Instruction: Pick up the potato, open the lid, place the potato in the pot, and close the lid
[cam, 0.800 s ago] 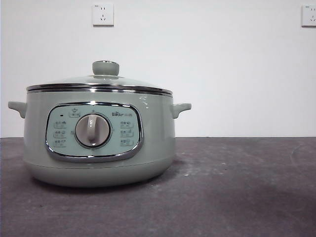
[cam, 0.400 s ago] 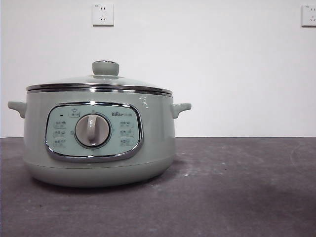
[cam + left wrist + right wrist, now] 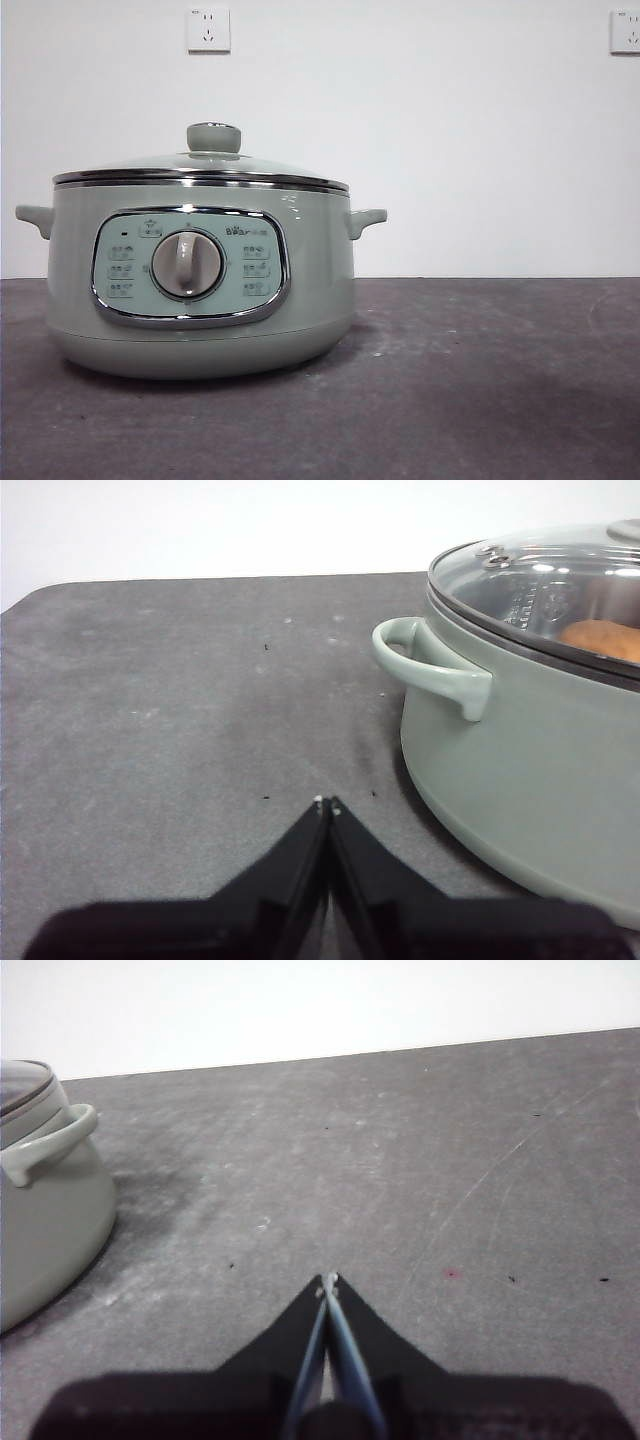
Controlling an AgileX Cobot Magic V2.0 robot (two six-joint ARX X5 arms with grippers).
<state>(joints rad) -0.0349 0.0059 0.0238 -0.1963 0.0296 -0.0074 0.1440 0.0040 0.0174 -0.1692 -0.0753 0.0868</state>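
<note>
The sage-green pot [image 3: 200, 290] stands on the dark table at the left of the front view, its glass lid [image 3: 200, 165] with the green knob [image 3: 214, 137] seated on its rim. In the left wrist view the orange-brown potato [image 3: 605, 638] shows through the lid [image 3: 545, 575], inside the pot [image 3: 520, 750]. My left gripper [image 3: 326, 804] is shut and empty, low over the table beside the pot's side handle [image 3: 430, 665]. My right gripper [image 3: 327, 1281] is shut and empty over bare table, well away from the pot [image 3: 45, 1200]. Neither gripper shows in the front view.
A grey, scuffed tabletop [image 3: 480, 380] stretches to the right of the pot. A white wall with two sockets [image 3: 208, 30] stands behind. The table's far edge [image 3: 400, 1052] runs along the wall.
</note>
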